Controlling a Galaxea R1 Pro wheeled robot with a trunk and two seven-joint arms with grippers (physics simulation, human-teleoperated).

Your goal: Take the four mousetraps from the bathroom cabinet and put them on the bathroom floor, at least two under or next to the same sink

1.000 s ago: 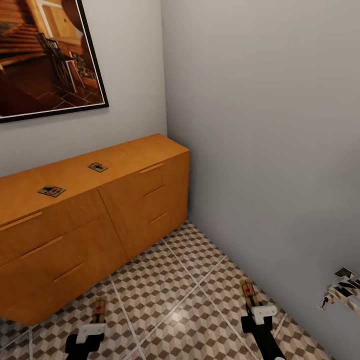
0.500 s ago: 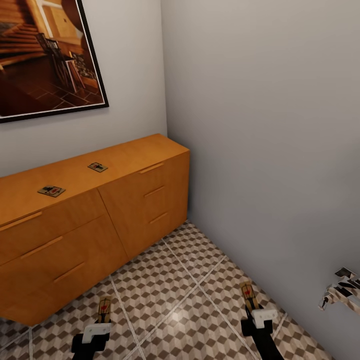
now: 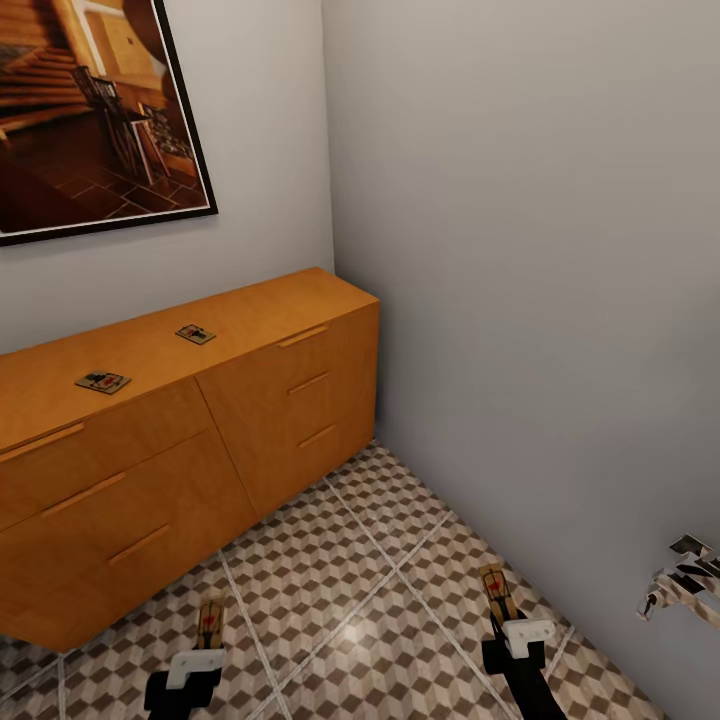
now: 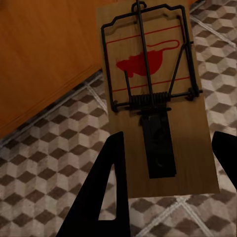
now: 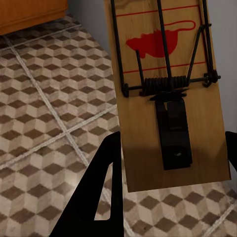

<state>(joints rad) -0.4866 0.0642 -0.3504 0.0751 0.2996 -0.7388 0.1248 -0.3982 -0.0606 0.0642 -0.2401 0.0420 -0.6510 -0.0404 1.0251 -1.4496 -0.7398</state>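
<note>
Head view takes in the tiled bathroom floor [image 3: 340,590] and the orange cabinet [image 3: 190,440], whose top carries two mousetraps [image 3: 103,381] [image 3: 195,334] yet to be fetched. Each claw is closed on a trap: the left gripper [image 4: 165,148] pinches one [image 4: 153,94], the right gripper [image 5: 170,148] another [image 5: 165,89], both held above the tiles. None looks set down, so roughly half the carrying remains.

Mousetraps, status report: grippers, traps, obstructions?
Left gripper and right gripper each hold a tan wooden mousetrap. Two more traps sit on the orange-brown cabinet. Nothing blocking.
</note>
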